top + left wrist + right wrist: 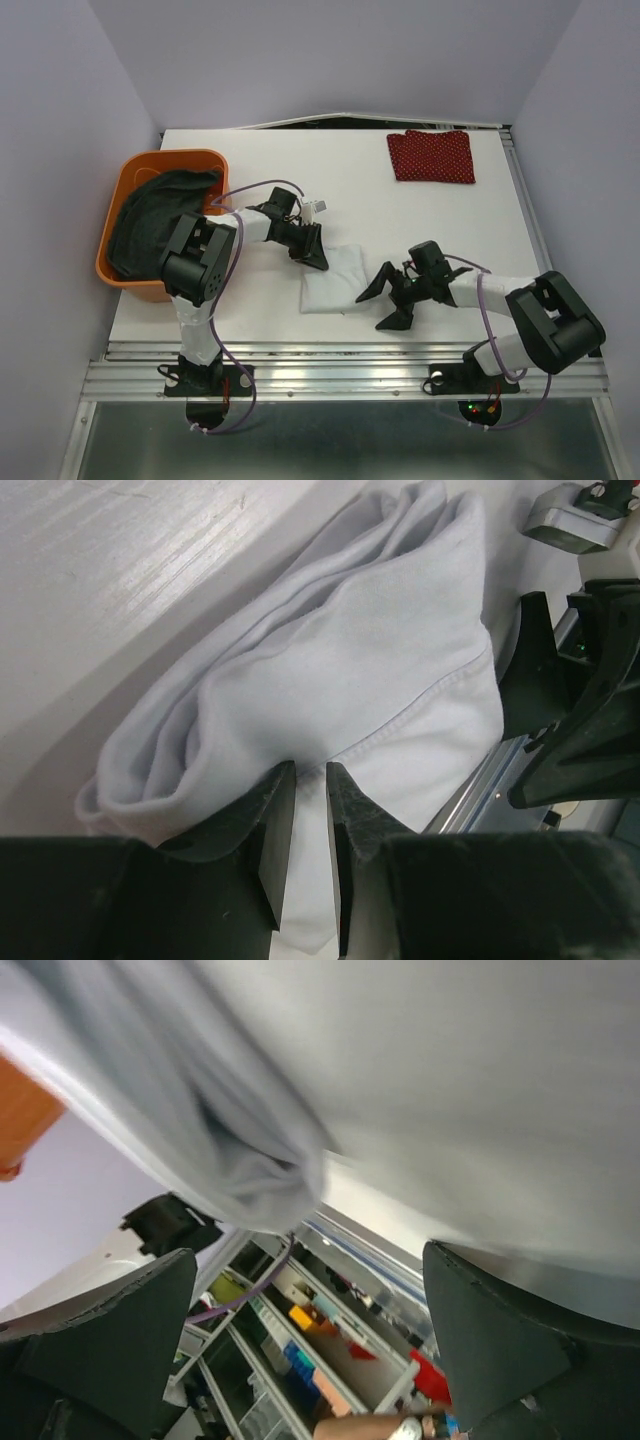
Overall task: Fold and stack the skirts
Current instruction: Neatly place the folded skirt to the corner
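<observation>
The white skirt lies folded on the table near the front middle. My left gripper sits at its far left edge, jaws closed to a narrow gap with the white skirt pinched between them. My right gripper is wide open at the skirt's right edge, holding nothing. In the right wrist view the white skirt shows blurred just beyond the spread fingers. The red dotted skirt lies folded flat at the far right. The dark grey skirt is bunched in the basket.
The orange basket stands at the table's left edge beside the left arm. The metal rail runs along the near table edge. A small white part is mounted on the left wrist.
</observation>
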`<state>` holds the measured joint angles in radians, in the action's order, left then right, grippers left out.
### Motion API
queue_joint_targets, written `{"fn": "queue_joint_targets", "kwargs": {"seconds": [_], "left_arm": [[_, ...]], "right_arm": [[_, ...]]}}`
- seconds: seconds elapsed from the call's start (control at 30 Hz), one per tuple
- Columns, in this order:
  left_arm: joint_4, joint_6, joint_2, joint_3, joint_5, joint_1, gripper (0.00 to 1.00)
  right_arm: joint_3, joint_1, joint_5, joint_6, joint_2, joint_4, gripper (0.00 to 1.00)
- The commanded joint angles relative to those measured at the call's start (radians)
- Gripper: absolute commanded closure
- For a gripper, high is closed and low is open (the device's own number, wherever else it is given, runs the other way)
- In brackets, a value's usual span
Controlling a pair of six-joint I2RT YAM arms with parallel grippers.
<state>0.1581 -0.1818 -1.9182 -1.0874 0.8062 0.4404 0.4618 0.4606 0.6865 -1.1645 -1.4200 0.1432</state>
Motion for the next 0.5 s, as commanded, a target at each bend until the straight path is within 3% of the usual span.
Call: {"fn": "queue_joint_targets", "kwargs": {"seconds": [0.0, 0.03, 0.1, 0.27, 0.47], "left_arm": [[0.035, 0.051, -0.048, 0.014, -0.128, -0.002, 0.68], [0.037, 0.053, -0.051, 0.012, -0.128, -0.002, 0.68], [0.037, 0.054, -0.051, 0.012, -0.128, -0.002, 0.68], [0.031, 0.054, -0.038, 0.023, -0.128, -0.002, 0.68], [0.031, 0.053, -0.038, 0.023, -0.13, -0.003, 0.68]], "right_arm": [[-0.115, 0.045, -0.105, -0.15, -0.066, -0.362, 0.0], [-0.123, 0.055, -0.12, -0.132, -0.088, -0.495, 0.0], [-0.114, 0.064, -0.146, -0.109, -0.121, -0.603, 0.0], [-0.058, 0.076, -0.212, -0.08, -0.235, -0.63, 0.0], [-0.075, 0.089, -0.304, -0.08, -0.191, -0.573, 0.0]]}}
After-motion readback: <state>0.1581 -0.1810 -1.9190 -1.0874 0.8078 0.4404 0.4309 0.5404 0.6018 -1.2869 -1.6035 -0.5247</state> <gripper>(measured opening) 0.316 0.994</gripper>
